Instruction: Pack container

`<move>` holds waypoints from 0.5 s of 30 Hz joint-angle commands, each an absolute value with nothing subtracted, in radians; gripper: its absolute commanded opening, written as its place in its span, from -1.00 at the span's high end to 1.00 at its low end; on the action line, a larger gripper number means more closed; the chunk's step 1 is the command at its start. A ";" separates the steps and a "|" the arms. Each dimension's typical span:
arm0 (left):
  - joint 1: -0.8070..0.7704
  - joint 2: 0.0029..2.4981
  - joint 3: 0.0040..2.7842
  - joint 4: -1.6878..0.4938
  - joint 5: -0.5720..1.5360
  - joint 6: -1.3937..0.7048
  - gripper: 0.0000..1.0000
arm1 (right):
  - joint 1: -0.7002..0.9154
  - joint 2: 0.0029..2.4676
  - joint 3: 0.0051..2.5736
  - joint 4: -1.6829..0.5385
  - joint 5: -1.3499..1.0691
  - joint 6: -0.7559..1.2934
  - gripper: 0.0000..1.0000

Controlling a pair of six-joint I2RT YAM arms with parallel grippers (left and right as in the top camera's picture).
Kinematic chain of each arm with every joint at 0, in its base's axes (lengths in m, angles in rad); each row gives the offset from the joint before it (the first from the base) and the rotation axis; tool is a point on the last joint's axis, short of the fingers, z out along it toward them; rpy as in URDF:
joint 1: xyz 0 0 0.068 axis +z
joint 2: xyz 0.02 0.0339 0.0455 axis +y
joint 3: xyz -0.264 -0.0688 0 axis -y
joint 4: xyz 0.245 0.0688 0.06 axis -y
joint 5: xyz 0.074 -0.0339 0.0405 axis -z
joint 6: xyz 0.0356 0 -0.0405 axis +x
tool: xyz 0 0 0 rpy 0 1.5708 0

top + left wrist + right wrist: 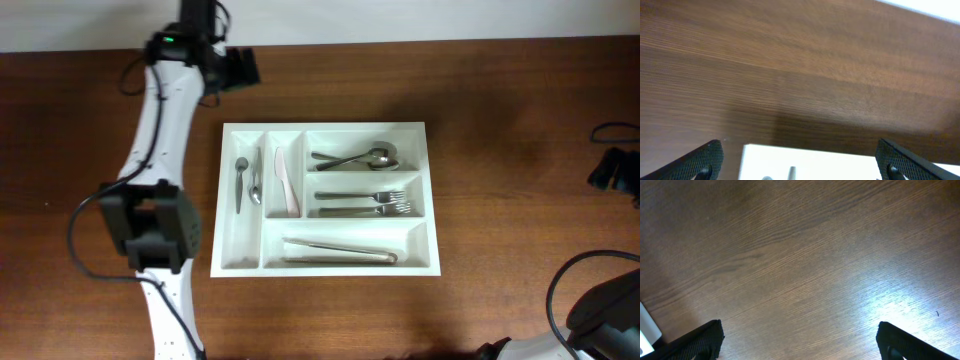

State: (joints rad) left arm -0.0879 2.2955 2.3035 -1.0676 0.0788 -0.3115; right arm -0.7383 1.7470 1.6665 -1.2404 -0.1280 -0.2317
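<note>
1. Where the overhead view looks down on the brown wooden table (500,80), we see the container (330,127) lying flat near the middle, its long sides running left to right in the picture.
2. In its two narrow compartments at the left we see two small silver pieces (247,180) side by side in the outer one and a pale knife (286,185) in the inner one.
3. In the three wide compartments we see spoons (355,158) in the far one, forks (365,203) in the middle one and long silver pieces (340,250) in the near one; what kind these last are we cannot tell.
4. The left claw (799,150) stands wide, its dark fingers (705,160) far apart at the bottom corners of the left wrist view. It grips nothing. The container's white edge shows between them, with bare table beyond.
5. The right claw (799,330) is also wide, its fingers (700,340) spread over bare wood, with nothing between them.
6. At the left edge of the right wrist view we see a small white corner (646,327); we cannot tell what it belongs to.
</note>
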 commanded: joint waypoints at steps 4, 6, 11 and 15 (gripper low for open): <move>0.017 2.111 2.343 -1.187 0.065 -0.281 -0.99 | -0.740 1.756 1.665 -1.240 -0.122 -0.223 -0.98; 0.036 2.080 2.343 -1.250 0.032 -0.271 -0.99 | -0.740 1.756 1.665 -1.240 -0.122 -0.223 -0.98; 0.079 2.020 2.343 -1.373 0.019 -0.271 -0.99 | -0.740 1.756 1.665 -1.240 -0.122 -0.223 -0.98; 0.093 1.967 2.343 -1.478 0.020 -0.272 -0.99 | -0.740 1.756 1.665 -1.240 -0.122 -0.223 -0.98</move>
State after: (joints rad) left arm 0.0834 2.0239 2.3257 -1.4246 0.0322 -0.2905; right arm -0.7383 1.7470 1.6665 -1.2400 -0.1276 -0.2314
